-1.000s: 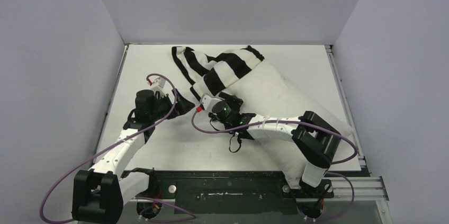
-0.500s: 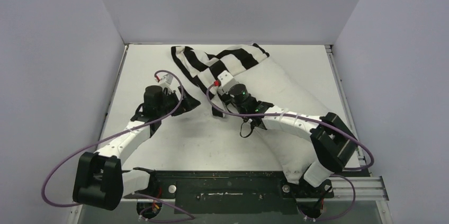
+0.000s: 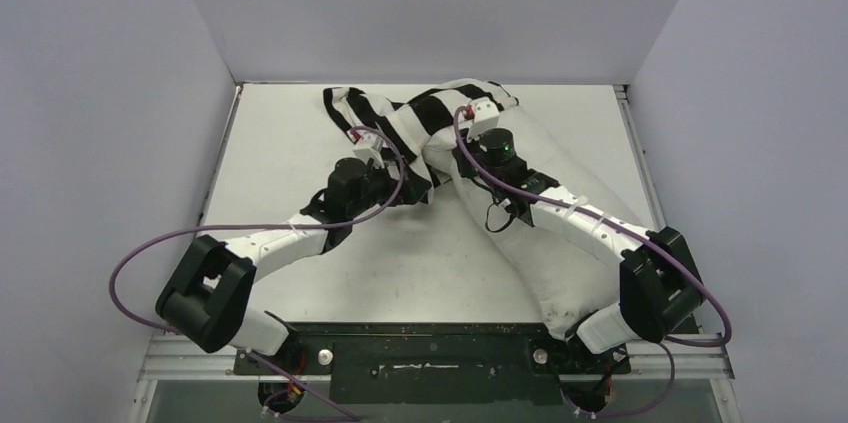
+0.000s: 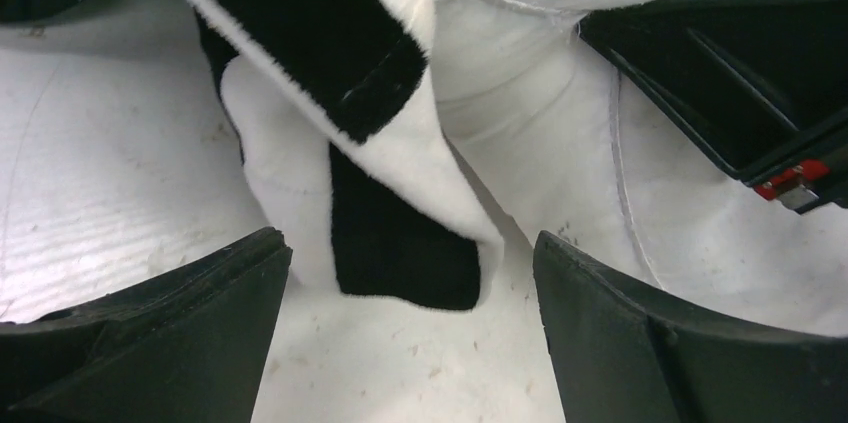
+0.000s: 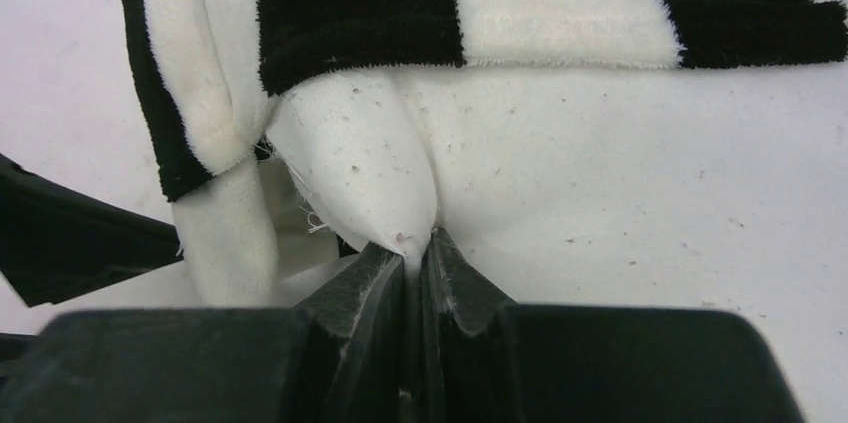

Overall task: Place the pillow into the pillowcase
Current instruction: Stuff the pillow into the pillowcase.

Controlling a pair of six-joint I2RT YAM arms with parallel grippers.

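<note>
- One pillow [image 3: 548, 265] lies slantwise on the table [image 3: 285, 148], running from the far middle to the near right corner.
- Its far end is covered by the bunched pillowcase [image 3: 385, 123], which spreads leftward from there.
- Right gripper [image 5: 415, 248] is clamped on a pinch of pillow fabric just under the pillowcase hem.
- Left gripper [image 4: 408, 255] is spread wide, with a striped flap lying loose between its fingers.
</note>
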